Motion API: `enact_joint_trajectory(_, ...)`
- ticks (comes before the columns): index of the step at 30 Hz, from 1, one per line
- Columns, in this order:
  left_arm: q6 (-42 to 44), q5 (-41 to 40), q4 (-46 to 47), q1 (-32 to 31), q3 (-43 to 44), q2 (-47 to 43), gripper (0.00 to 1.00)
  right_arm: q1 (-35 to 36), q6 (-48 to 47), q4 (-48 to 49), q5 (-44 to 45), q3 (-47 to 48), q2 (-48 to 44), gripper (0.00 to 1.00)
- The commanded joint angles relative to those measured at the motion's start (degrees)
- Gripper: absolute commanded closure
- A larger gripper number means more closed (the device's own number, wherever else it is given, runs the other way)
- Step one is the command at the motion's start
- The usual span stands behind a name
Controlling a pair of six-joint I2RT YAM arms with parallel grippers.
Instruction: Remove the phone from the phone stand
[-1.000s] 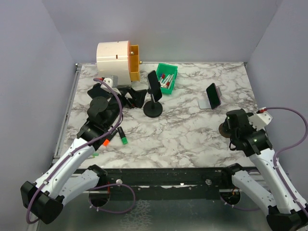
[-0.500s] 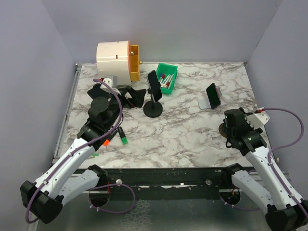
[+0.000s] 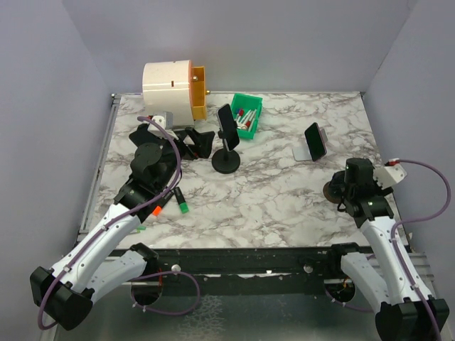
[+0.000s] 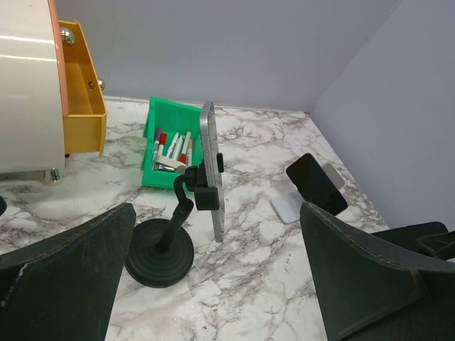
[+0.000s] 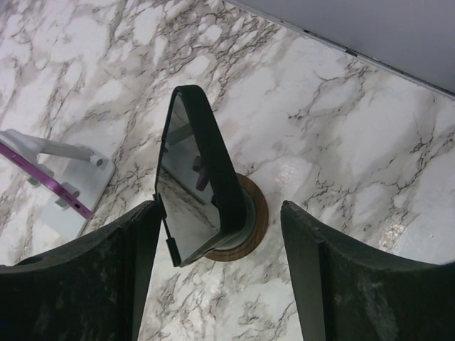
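The phone (image 3: 228, 126) stands clipped in the black stand (image 3: 227, 162) at mid-desk (image 3: 270, 202). The left gripper (image 4: 217, 207) faces it with jaws wide and touches nothing. The right gripper (image 5: 220, 206) holds its jaws apart on either side of a dark panel (image 5: 195, 177) on a round base, near a second phone (image 3: 315, 141) leaning on a white stand (image 3: 301, 153).

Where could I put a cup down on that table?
Front middle, between the black stand and the right gripper, is bare; so is the back right corner behind the silver stand. Back left is crowded: drawer unit, green bin, left gripper.
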Motion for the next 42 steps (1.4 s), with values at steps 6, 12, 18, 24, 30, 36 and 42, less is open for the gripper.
enact_joint_trajectory(6, -0.63, 0.03, -0.46, -0.30, 0.16, 0.54, 0.01, -0.34, -3.09, 2.08, -3.39, -0.90, -4.88, 0.28)
enact_joint_trajectory(12, -0.68, 0.08, -0.50, -0.26, 0.15, 0.29, 0.01, -0.36, -4.03, 1.63, -2.76, 0.37, -4.61, 0.33)
enact_joint_trajectory(18, -0.04, -0.83, -0.83, -0.58, 0.24, -0.02, 0.01, -0.35, -4.74, 1.87, -2.37, 1.33, -2.90, 0.45)
enact_joint_trajectory(24, 0.06, -0.81, -0.82, -0.74, 0.24, 0.14, 0.01, -0.35, -5.27, 2.20, -1.71, 1.39, -2.63, 0.50)
enact_joint_trajectory(30, -0.03, -0.67, -0.70, -0.82, 0.24, 0.19, 0.01, -0.36, -5.70, 2.30, -1.58, 1.17, -2.95, 0.56)
enact_joint_trajectory(36, -0.03, -0.67, -0.83, -0.81, 0.24, 0.07, 0.01, -0.35, -6.23, 2.58, -1.19, 1.34, -2.66, 0.59)
enact_joint_trajectory(42, -0.12, -0.59, -0.70, -0.88, 0.29, -0.07, 0.01, -0.34, -6.41, 2.01, -1.10, 1.44, -3.33, 0.66)
